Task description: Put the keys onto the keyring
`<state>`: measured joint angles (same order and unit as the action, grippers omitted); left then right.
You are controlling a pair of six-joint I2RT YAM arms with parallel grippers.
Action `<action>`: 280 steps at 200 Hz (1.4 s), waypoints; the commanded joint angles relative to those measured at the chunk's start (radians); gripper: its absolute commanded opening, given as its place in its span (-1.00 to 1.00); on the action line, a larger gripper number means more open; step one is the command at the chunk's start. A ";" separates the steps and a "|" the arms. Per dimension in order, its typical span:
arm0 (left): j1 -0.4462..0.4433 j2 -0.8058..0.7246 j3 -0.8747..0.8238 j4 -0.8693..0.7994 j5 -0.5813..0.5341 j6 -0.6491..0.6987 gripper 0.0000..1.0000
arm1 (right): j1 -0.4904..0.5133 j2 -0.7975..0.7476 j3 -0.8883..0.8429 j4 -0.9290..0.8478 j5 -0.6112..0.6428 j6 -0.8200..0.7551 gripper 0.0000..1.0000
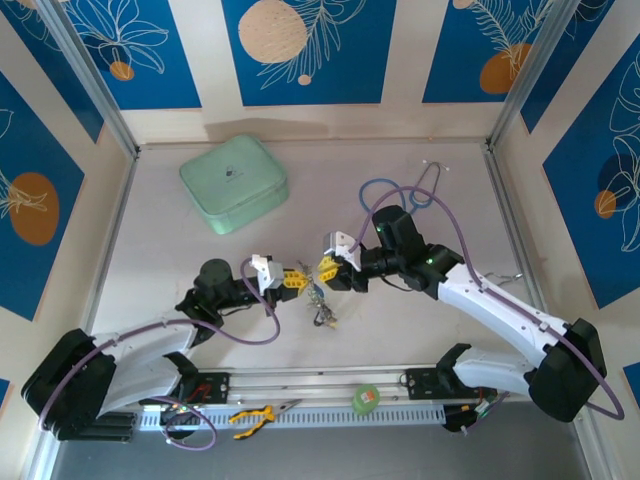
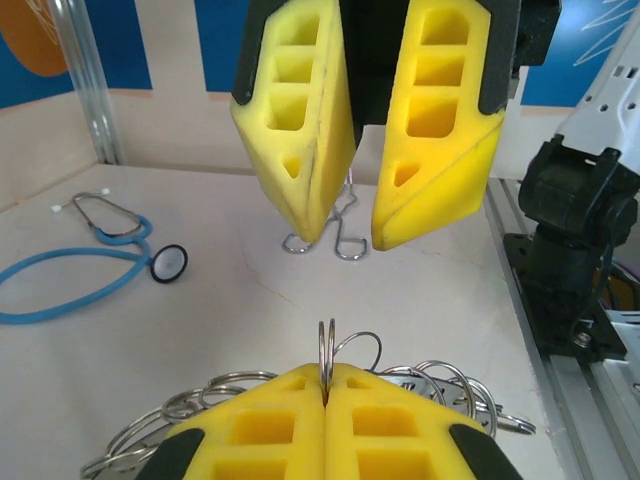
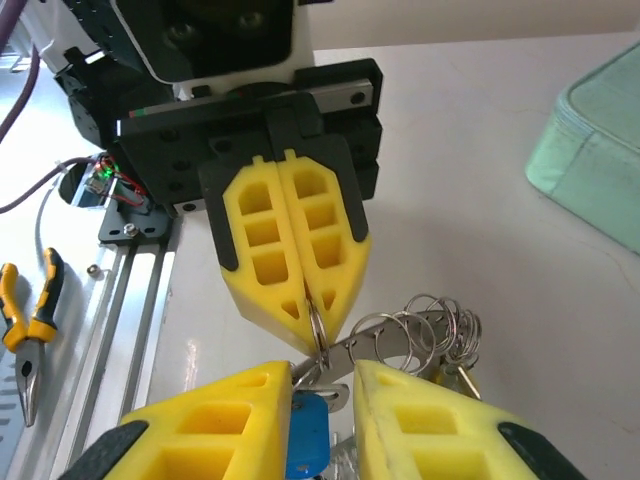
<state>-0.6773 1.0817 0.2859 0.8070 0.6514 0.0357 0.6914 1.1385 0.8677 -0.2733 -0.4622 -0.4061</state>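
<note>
My left gripper (image 2: 327, 372) is shut on a small split ring (image 2: 327, 345) that stands upright between its yellow pads. That ring hangs on the keyring (image 3: 400, 335), a flat silvery band carrying several more small rings (image 2: 440, 385). My right gripper (image 3: 322, 375) faces the left one tip to tip, its jaws apart. A key's blue tag (image 3: 310, 430) sits in that gap against one finger only. In the top view both grippers, left (image 1: 297, 281) and right (image 1: 328, 268), meet above the table's middle, and the keys (image 1: 322, 308) dangle below them.
A mint green case (image 1: 234, 183) lies at the back left. A blue stethoscope (image 1: 415, 195) lies at the back right. Yellow-handled pliers (image 1: 255, 414) and a green tape roll (image 1: 367, 398) rest on the rail by the arm bases.
</note>
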 commanded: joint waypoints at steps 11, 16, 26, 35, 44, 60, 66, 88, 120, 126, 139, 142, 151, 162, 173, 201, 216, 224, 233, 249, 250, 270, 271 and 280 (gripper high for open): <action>-0.002 -0.003 0.028 0.069 0.063 0.026 -1.00 | 0.006 0.037 0.025 0.004 -0.047 0.014 -0.55; -0.002 -0.003 0.028 0.070 0.065 0.026 -1.00 | 0.010 0.043 0.028 0.003 -0.049 0.011 -0.55; -0.002 -0.002 0.029 0.072 0.068 0.027 -1.00 | 0.013 0.054 0.033 -0.001 -0.049 0.006 -0.54; -0.002 -0.001 0.030 0.073 0.072 0.025 -1.00 | 0.018 0.065 0.037 -0.005 -0.048 0.001 -0.53; -0.002 0.000 0.028 0.079 0.074 0.021 -1.00 | 0.023 0.075 0.042 -0.012 -0.048 -0.003 -0.53; -0.001 0.004 0.030 0.084 0.079 0.017 -1.00 | 0.028 0.089 0.045 -0.015 -0.050 -0.010 -0.53; -0.002 0.006 0.030 0.084 0.078 0.016 -1.00 | 0.030 0.093 0.047 -0.015 -0.051 -0.010 -0.53; -0.002 0.011 0.033 0.091 0.080 0.014 -1.00 | 0.034 0.106 0.050 -0.020 -0.062 -0.017 -0.54; -0.002 0.021 0.034 0.115 0.089 0.000 -1.00 | 0.039 0.131 0.063 -0.046 -0.061 -0.041 -0.61; -0.002 0.024 0.035 0.122 0.092 -0.004 -1.00 | 0.040 0.137 0.065 -0.047 -0.060 -0.041 -0.64; -0.002 0.029 0.033 0.144 0.097 -0.018 -1.00 | 0.042 0.146 0.072 -0.055 -0.058 -0.048 -0.68; -0.002 0.031 0.032 0.148 0.098 -0.022 -1.00 | 0.043 0.149 0.074 -0.056 -0.057 -0.050 -0.69; -0.002 0.035 0.028 0.167 0.097 -0.030 -1.00 | 0.045 0.154 0.078 -0.063 -0.054 -0.056 -0.72; -0.002 0.038 0.024 0.181 0.094 -0.036 -1.00 | 0.047 0.158 0.082 -0.072 -0.054 -0.062 -0.80; -0.002 0.038 0.021 0.185 0.091 -0.036 -1.00 | 0.048 0.163 0.087 -0.085 -0.052 -0.070 -0.92; -0.002 0.025 0.018 0.158 0.049 -0.023 -0.94 | 0.048 0.152 0.104 -0.121 -0.037 -0.092 -1.00; -0.002 0.000 0.023 0.080 0.007 0.004 -0.58 | 0.049 0.146 0.123 -0.160 -0.015 -0.112 -1.00; -0.002 -0.019 0.033 0.007 -0.004 0.033 -0.54 | 0.052 0.145 0.136 -0.185 0.002 -0.125 -1.00; -0.001 -0.036 0.048 -0.081 -0.014 0.064 -0.53 | 0.055 0.146 0.151 -0.215 0.016 -0.140 -1.00; -0.001 -0.044 0.074 -0.177 -0.015 0.090 -0.56 | 0.065 0.156 0.179 -0.261 0.042 -0.169 -1.00; -0.002 -0.044 0.074 -0.181 -0.014 0.091 -0.57 | 0.065 0.157 0.181 -0.263 0.043 -0.170 -1.00; -0.002 -0.040 0.094 -0.236 -0.013 0.113 -0.63 | 0.081 0.176 0.215 -0.304 0.071 -0.193 -1.00; -0.002 -0.040 0.097 -0.239 -0.014 0.115 -0.64 | 0.081 0.176 0.216 -0.305 0.072 -0.194 -1.00; -0.002 -0.040 0.106 -0.267 -0.015 0.127 -0.64 | 0.085 0.181 0.227 -0.313 0.074 -0.197 -1.00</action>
<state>-0.6773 1.0489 0.3473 0.6613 0.6495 0.0994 0.7570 1.3083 1.0370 -0.5220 -0.3912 -0.5583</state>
